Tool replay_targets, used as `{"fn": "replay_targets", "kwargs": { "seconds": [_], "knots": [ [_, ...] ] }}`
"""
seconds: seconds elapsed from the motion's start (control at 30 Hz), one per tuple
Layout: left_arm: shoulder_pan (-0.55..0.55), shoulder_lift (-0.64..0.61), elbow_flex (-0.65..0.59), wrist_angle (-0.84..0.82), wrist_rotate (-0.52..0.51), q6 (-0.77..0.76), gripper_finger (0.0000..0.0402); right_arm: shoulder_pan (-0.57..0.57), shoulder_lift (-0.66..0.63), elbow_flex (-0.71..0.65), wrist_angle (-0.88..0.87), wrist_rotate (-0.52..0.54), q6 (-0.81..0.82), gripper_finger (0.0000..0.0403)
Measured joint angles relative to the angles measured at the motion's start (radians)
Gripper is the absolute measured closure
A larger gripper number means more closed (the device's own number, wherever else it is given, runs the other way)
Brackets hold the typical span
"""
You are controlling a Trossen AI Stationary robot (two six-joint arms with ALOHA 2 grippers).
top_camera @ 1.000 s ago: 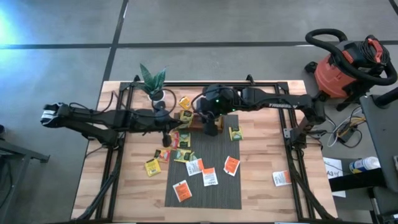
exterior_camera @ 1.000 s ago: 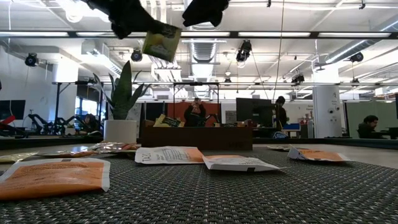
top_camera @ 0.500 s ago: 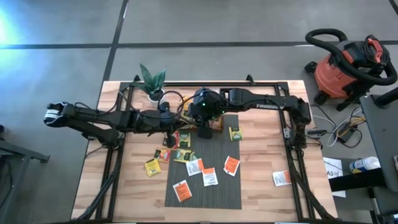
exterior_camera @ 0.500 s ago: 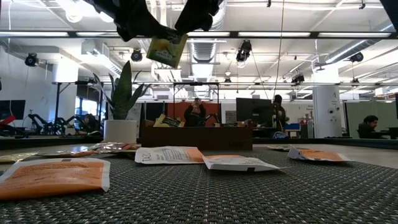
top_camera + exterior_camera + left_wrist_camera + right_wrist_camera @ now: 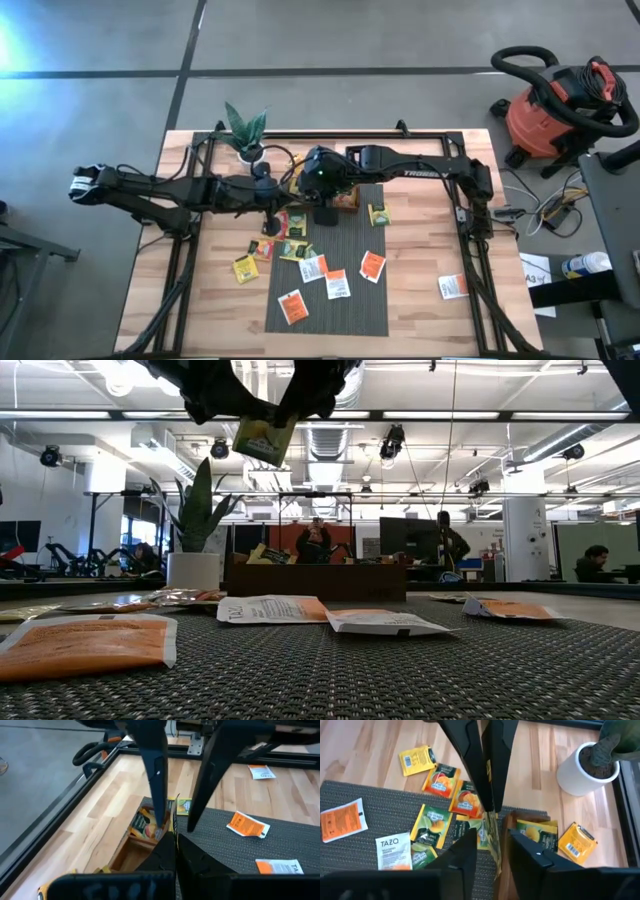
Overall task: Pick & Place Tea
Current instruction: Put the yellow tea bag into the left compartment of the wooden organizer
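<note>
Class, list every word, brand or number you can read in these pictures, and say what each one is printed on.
"TAZO": on a white sachet lying on the grey mat.
Part of white lettering, too blurred to read: on the right arm.
Print on the yellow, green and orange sachets, and their barcodes: too small to read.

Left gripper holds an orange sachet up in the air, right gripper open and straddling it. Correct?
Not quite. The sachet is yellow, not orange, as the low view shows. The rest holds: the left gripper holds it up in the air, and the right gripper is open and straddles it.
</note>
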Motion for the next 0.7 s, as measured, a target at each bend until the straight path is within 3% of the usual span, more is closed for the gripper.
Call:
{"fn": "replay_targets", "kwargs": {
  "seconds": [0.27, 0.43, 0.6, 0.7],
  "knots": [
    [0.000, 0.005, 0.000, 0.000, 0.000, 0.012, 0.0401, 0.000, 0.002, -0.001, 0.001, 0.000, -0.005, 0.0385],
    [0.004, 0.005, 0.000, 0.000, -0.006, 0.007, 0.0395, 0.000, 0.002, -0.003, 0.003, 0.000, -0.005, 0.0394],
    [0.004, 0.005, -0.001, -0.060, -0.028, -0.065, 0.0353, -0.008, 0.002, -0.006, 0.002, 0.026, 0.004, 0.0394],
    [0.004, 0.005, -0.002, -0.135, -0.095, -0.136, 0.0321, -0.022, 0.002, -0.006, 0.003, 0.055, 0.023, 0.0394]
  ]
}}
